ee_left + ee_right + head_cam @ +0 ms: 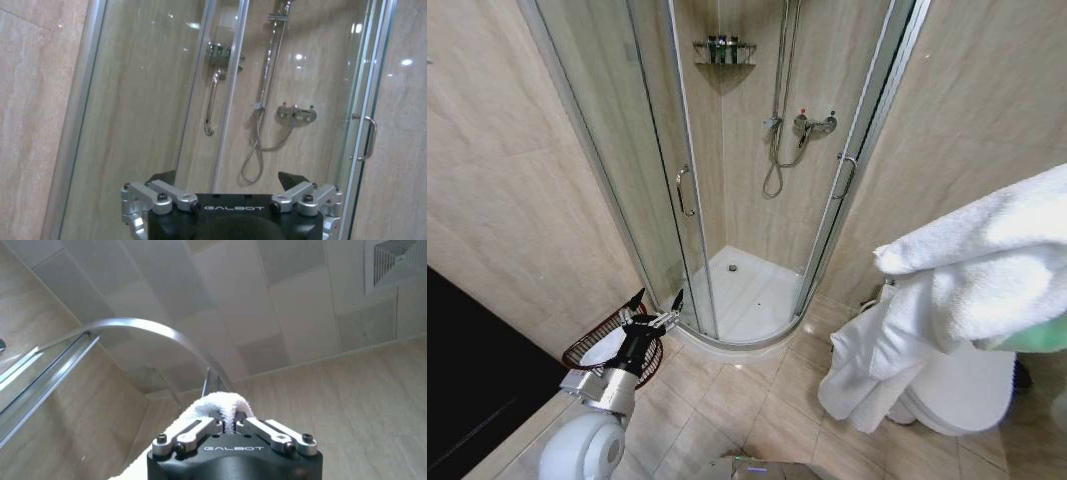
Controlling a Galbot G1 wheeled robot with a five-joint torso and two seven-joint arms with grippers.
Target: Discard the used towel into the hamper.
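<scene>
I see a fluffy white terry-cloth towel (967, 280), a reddish-brown open-weave wire hamper (587, 350), glossy glass shower doors (627, 150) with shiny chrome handles, and smooth beige wall tiles (497, 180).

Head view high, looking down, left wrist level, sharing shower cabin (727, 200), right wrist ceilingward

White towel (967, 280) hanging high, hamper (587, 350) sitting low.
The towel is drooping in thick folds; the reddish-brown wire hamper is standing upright beside the wall.
</scene>
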